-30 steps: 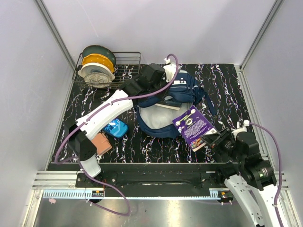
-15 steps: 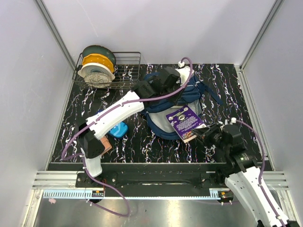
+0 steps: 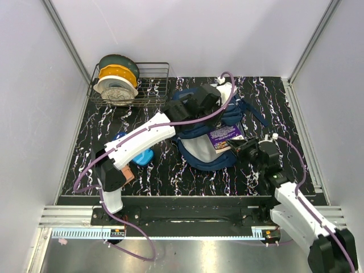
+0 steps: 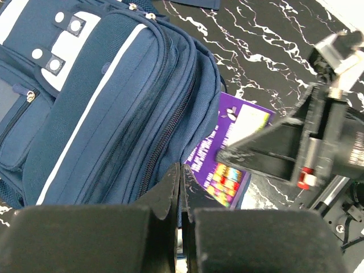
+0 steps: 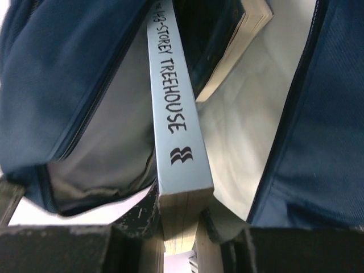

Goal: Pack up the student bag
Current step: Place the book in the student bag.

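The student bag, a navy backpack with a white stripe, lies mid-table with its mouth towards the right arm. My left gripper is over its far side. In the left wrist view the gripper is shut, pinching the edge of the bag. My right gripper is shut on a purple-covered book. In the right wrist view the gripper holds the book by its lower end, and the book's far end is inside the bag's opening, against the grey lining.
A wire rack with plates and bowls stands at the back left. A bright blue pouch and a brown block lie near the left arm. Side walls enclose the black marbled table.
My right gripper has carried the book from the front right of the bag into the bag's mouth. My left gripper has moved right with the bag's edge, and the bag shifted right.
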### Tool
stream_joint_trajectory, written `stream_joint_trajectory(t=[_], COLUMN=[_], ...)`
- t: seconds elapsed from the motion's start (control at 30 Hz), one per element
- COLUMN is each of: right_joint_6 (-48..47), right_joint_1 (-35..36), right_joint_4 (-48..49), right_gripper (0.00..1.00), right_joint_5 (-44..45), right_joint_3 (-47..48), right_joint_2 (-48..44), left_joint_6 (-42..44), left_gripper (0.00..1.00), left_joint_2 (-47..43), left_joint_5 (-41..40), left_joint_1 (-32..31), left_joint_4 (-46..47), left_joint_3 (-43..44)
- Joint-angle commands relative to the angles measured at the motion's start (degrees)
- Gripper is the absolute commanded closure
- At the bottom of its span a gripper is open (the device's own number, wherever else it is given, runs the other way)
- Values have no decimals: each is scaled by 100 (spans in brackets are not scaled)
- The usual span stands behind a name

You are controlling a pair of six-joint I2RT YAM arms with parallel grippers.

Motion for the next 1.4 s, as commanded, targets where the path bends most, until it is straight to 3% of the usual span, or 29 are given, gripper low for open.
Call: stream_joint_trajectory(t=[0.0, 0.17, 0.4, 0.47, 0.53, 0.6, 0.63, 0.67, 0.8, 0.83, 0.87, 0.9, 1.17, 1.23, 1.27, 1.3, 1.37], right_joint_6=[233, 374, 313, 443, 428, 173, 111, -2, -512, -713, -855, -952, -874, -778, -742, -742, -970], right_joint_1=[-2, 24, 120, 138, 138, 156, 156, 147, 147, 156, 147, 147, 147, 147, 147, 147, 156], right_joint_4=[1931, 3003, 3888, 3954, 3725, 3787, 3700, 3612, 2420, 2094, 1725, 973, -2099, -3285, -3706, -4346, -4623], right_gripper=[100, 99, 87, 76, 52, 40, 37, 23, 11, 8, 1, 0, 0, 2, 2, 2, 4], right_joint_5=[569, 990, 966, 948, 582, 160, 53, -18, -10, 16, 147, 218, 569, 772, 1277, 1474, 1773], right_joint_3=[-17, 211, 853, 870, 1028, 950, 880, 792, 177, 124, 71, 62, 149, 254, 446, 544, 815], right_joint_2=[651, 1934, 3569, 3930, 4149, 4160, 4020, 3880, 2651, 1995, 1641, 1307, -1471, -2339, -2597, -2843, -3275], left_joint_6=[-264, -413, -501, -501, -493, -493, -493, -554, -765, -800, -844, -853, -967, -967, -1037, -1090, -1256], left_gripper=[100, 100, 100, 100, 100, 100, 100, 100, 100, 100, 100, 100, 100, 69, 53, 29, 16], left_joint_2=[-504, -521, -513, -521, -539, -548, -548, -548, -635, -662, -679, -688, -601, -574, -583, -618, -854], left_joint_5=[194, 247, 300, 291, 212, 125, 107, 107, 335, 352, 387, 388, 853, 1107, 1178, 1179, 1030], left_joint_1=[-276, -364, -382, -382, -373, -356, -312, -259, 31, 144, 189, 233, 523, 593, 611, 629, 708], left_joint_4=[801, 854, 968, 995, 1047, 1065, 1065, 1074, 1275, 1354, 1381, 1408, 1548, 1540, 1522, 1531, 1662], left_joint_3=[435, 479, 444, 392, 322, 225, 198, 103, -249, -320, -407, -452, -619, -707, -864, -1004, -1503])
